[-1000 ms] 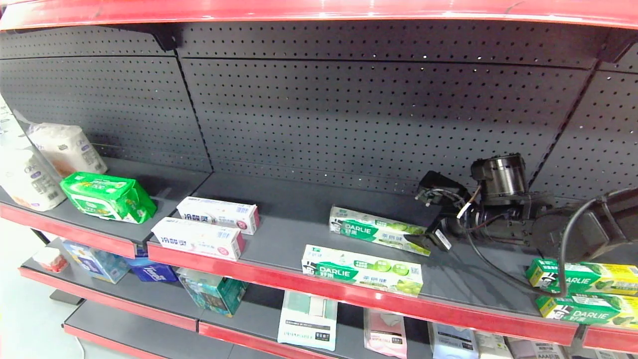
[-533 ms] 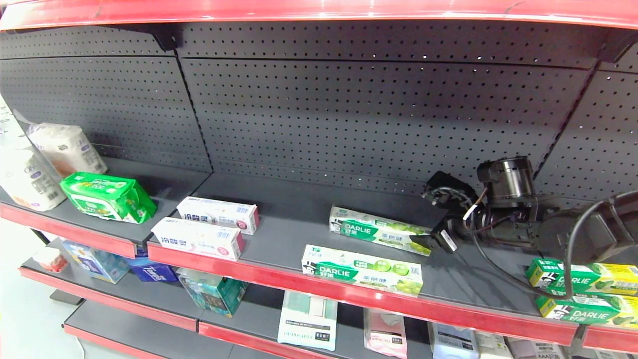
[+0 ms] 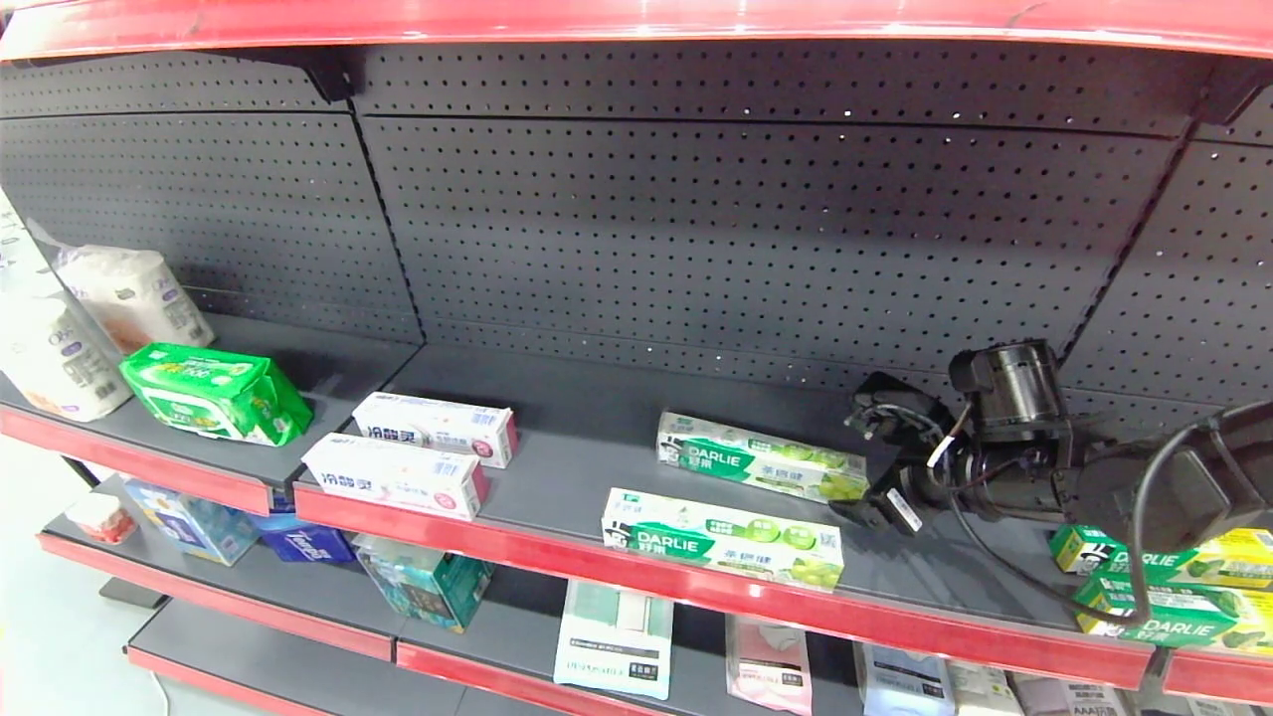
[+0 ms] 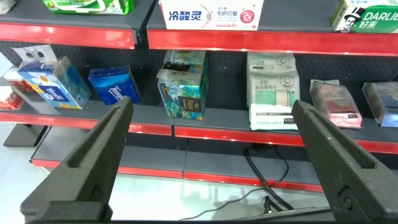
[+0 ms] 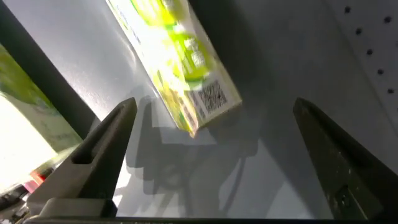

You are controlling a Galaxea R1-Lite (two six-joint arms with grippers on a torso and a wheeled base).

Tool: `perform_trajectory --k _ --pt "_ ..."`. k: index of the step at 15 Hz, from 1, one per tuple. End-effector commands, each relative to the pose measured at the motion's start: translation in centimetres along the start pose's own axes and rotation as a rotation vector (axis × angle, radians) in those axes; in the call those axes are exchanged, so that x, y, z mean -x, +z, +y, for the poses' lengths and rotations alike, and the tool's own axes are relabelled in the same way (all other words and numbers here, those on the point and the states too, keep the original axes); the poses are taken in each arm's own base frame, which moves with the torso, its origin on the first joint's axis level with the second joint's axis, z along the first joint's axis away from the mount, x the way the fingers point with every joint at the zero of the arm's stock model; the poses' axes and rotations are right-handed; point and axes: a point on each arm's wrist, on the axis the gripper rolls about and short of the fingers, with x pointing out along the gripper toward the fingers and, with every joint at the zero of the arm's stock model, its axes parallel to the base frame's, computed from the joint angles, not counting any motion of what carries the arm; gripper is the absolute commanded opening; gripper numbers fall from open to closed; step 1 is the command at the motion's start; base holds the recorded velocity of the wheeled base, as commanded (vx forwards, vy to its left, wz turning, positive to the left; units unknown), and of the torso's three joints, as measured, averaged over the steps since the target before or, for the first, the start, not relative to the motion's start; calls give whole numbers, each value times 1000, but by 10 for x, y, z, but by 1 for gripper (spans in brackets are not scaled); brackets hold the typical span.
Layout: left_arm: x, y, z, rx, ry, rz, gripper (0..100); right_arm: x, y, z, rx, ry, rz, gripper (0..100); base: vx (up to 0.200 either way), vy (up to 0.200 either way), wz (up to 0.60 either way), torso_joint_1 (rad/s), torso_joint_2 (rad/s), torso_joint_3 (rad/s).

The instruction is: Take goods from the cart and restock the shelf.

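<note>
Over at nine o'clock a green wipes pack (image 3: 214,391) is lying on the shelf (image 3: 328,363), with one white bag (image 3: 129,295) and another bag (image 3: 50,358) standing just beside it toward ten. Two pink boxes (image 3: 395,474) are sitting side by side at eight. One level down, blue packs (image 3: 189,524) are resting at eight, a teal box (image 3: 423,582) is standing at seven and a white pouch (image 3: 614,636) is leaning at six. A cable (image 4: 250,162) is trailing over the floor (image 4: 155,193).

We see a dark grey shelving unit (image 3: 577,398) with a perforated back panel (image 3: 696,219), red front strips (image 3: 696,589) and a red fascia (image 3: 636,18) on top. Pale glossy floor (image 3: 50,636) below, with a black cable (image 4: 250,163) on it.
</note>
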Motion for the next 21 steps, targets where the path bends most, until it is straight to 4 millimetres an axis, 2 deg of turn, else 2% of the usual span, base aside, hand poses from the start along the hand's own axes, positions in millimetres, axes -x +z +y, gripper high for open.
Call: perform_trajectory --k 1,11,21 --pt "1 -1 0 2 0 -10 100 -3 -4 -1 -5 1 14 100 0 0 0 0 0 0" --pt "1 -1 0 3 2 -13 100 -9 -9 -12 -26 -34 11 100 0 0 0 0 0 0" --pt "1 -1 0 3 3 -13 100 -13 -11 -13 -30 -37 16 100 0 0 0 0 0 0"
